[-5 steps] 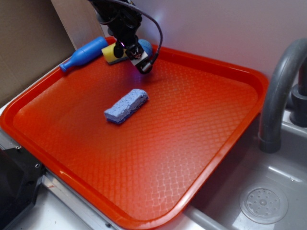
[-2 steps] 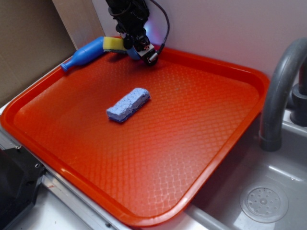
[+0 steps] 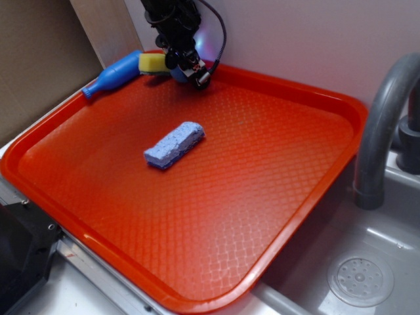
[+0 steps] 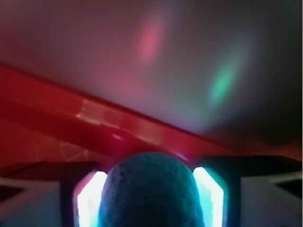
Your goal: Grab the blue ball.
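The blue ball (image 4: 150,189) fills the gap between my two lit fingers (image 4: 90,198), its dimpled surface touching both pads. In the exterior view only a sliver of the blue ball (image 3: 176,75) shows under the gripper (image 3: 182,71), at the back rim of the red tray (image 3: 295,88). The gripper (image 4: 150,201) is shut on the ball. The ball's lower half is out of the wrist view.
A yellow sponge (image 3: 152,62) and a blue bottle-shaped toy (image 3: 115,74) lie just left of the gripper. A pale blue sponge (image 3: 174,144) lies mid-tray. The white wall stands right behind the rim. A grey faucet (image 3: 380,125) and sink (image 3: 361,279) are at the right.
The gripper moved back and down over the ball at the tray's rear rim, covering it. The yellow sponge shifted slightly backwards.
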Controlling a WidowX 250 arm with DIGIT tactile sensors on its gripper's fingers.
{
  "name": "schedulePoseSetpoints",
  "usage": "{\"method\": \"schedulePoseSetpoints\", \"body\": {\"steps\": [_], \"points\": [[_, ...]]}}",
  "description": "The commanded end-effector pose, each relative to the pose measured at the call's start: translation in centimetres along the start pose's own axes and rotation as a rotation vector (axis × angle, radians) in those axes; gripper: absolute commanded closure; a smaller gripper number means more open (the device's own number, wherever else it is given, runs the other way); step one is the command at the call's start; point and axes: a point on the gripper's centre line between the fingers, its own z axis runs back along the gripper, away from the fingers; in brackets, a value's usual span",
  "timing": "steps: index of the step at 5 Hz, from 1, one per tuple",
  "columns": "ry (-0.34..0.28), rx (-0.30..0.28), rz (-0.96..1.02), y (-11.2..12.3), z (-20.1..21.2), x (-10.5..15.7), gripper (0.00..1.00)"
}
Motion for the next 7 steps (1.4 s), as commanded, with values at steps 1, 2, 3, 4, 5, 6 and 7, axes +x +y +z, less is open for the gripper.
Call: {"method": "schedulePoseSetpoints", "body": {"steps": [1, 2, 3, 4, 5, 6, 7], "points": [[-0.07, 0.027, 0.028, -1.1, 9.8, -4.8, 1.0], [-0.084, -0.061, 0.061, -1.1, 14.0, -8.3, 1.0], [0.205, -0.088, 0.247, -0.9, 14.8, -8.3, 1.0], [0.345, -0.338, 0.528, -0.6, 13.5, -8.3, 1.0], [0.436, -0.375, 0.665, -1.2, 13.0, -7.8, 1.0], [0.417, -0.368, 0.652, -1.7, 12.7, -8.4, 1.0], [0.352, -0.396, 0.6, -2.0, 14.2, -9.2, 1.0]]}}
